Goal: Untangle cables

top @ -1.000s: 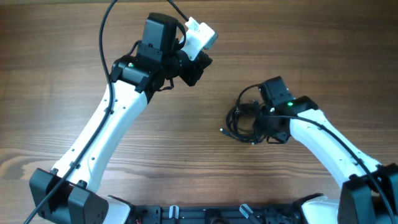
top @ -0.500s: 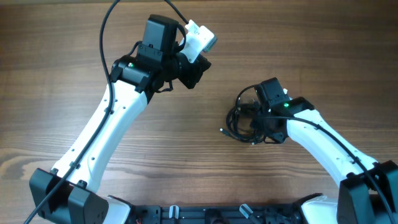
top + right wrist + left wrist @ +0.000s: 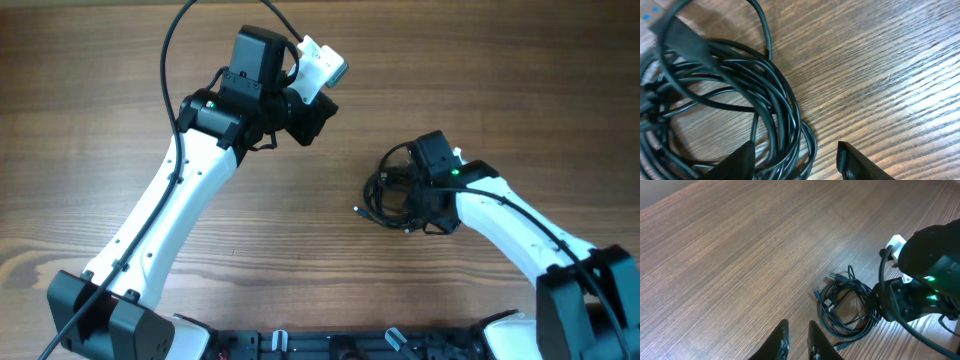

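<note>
1. Black two-finger right gripper (image 3: pixel 795 150): it sits low over the worktop (image 3: pixel 500 80). Its jaws stand moderately apart and close on nothing. The rim of the coil lies between them, beside one jaw.
2. Thin black flexible cables (image 3: pixel 782 107): these form one tangled coil of overlapping loops. The coil rests on the brown wood-grain worktop right of centre, directly beneath the right gripper. Small plug ends (image 3: pixel 816 294) project from one side of the coil.
3. Black two-finger left gripper (image 3: pixel 797 325): it is raised above the far part of the worktop, well apart from the coil. Its jaws are narrow, almost together, and hold nothing.
</note>
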`<action>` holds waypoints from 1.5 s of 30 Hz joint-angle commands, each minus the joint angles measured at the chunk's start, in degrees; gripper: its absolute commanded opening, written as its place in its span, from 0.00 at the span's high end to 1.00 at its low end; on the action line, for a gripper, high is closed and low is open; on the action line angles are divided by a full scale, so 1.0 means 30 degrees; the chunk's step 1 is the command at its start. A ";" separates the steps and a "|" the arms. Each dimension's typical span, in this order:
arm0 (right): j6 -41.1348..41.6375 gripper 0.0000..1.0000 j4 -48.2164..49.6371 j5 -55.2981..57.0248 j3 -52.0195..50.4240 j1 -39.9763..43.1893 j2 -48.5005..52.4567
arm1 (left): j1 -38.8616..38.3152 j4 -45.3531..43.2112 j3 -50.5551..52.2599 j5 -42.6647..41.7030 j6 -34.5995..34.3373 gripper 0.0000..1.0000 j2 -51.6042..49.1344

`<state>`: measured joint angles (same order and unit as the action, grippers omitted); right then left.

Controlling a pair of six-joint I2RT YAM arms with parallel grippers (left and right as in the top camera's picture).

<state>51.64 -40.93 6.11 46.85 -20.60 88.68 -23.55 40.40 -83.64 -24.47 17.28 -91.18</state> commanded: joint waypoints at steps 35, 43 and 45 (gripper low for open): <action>0.0860 0.59 0.0721 0.0277 0.0546 -0.0058 0.0401 | 0.0102 0.0831 -0.0233 -0.0401 0.0175 0.85 -0.0168; 0.1348 0.52 0.0874 0.1027 -0.0226 -0.0058 0.0408 | 0.0095 0.0860 -0.0233 -0.0401 0.0175 0.85 -0.0168; 0.1355 0.52 0.0933 0.1042 -0.0517 -0.0058 0.0408 | 0.0087 0.0867 -0.0233 -0.0401 0.0175 0.85 -0.0168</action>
<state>54.50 -38.39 7.62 46.94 -20.60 89.06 -23.55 43.09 -83.64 -24.71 17.28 -91.18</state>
